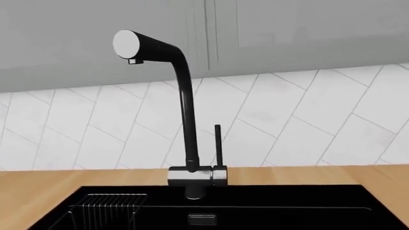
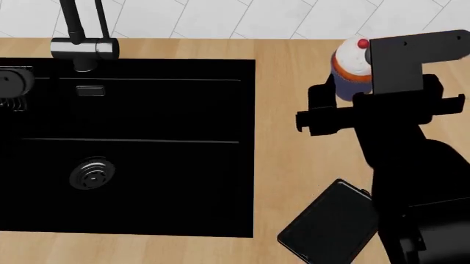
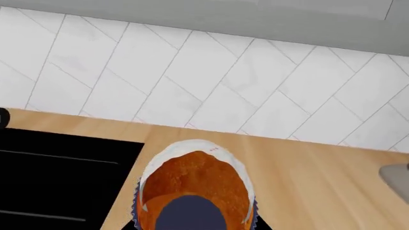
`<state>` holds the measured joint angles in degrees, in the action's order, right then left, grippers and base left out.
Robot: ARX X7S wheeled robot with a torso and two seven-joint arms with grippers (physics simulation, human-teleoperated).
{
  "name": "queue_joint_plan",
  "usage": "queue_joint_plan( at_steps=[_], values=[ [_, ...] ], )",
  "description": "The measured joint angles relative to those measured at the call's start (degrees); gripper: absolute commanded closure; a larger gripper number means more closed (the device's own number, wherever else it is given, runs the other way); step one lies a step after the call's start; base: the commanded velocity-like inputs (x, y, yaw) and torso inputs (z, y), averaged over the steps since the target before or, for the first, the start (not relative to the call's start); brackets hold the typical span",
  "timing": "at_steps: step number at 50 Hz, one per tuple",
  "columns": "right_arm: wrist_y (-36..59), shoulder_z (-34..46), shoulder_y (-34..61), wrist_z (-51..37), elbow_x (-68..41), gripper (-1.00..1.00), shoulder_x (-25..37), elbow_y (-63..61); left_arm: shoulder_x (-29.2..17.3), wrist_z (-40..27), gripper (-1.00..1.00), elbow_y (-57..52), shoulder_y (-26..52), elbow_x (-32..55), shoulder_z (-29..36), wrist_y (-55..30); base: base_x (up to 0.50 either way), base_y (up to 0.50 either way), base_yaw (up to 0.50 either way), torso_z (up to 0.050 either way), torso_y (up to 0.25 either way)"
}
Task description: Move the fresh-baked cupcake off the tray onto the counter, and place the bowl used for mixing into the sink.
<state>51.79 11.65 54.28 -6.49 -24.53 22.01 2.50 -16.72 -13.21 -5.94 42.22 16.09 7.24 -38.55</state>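
Observation:
My right gripper (image 2: 346,88) is shut on the cupcake (image 2: 351,65) and holds it over the pale wood counter (image 2: 294,154), right of the sink (image 2: 184,165) and near the tiled wall. In the right wrist view the cupcake (image 3: 191,191) shows its blue-grey underside, orange band and white frosting edge, tilted toward the camera. The glossy black tray (image 2: 331,223) lies bare on the counter near the front edge, partly under my right arm. The bowl is out of view. My left gripper shows at the left edge of the head view; its camera faces the faucet (image 1: 185,105).
The black sink basin has a round metal drain (image 2: 92,175) and a wire rack (image 1: 108,208) at its left end. The dark faucet (image 2: 82,47) stands at the basin's back edge. White herringbone tiles run behind the counter.

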Motion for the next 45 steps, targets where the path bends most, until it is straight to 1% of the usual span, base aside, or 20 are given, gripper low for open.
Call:
queue_joint_plan(
  at_steps=[16,45],
  values=[
    [-9.78,2.57,1.74,3.15,3.51,1.00,-1.04,16.90,0.10,0.09,-1.00,0.70,-0.21,0.24,0.60,0.49,0.00,0.00,0.00,0.000,0.000],
    [-18.62,4.11,1.08,5.43,5.50,1.00,-2.40,31.65,-0.22,-0.34,-1.00,0.18,-0.45,0.58,1.37,0.17,0.00,0.00,0.00,0.000,0.000]
  ],
)
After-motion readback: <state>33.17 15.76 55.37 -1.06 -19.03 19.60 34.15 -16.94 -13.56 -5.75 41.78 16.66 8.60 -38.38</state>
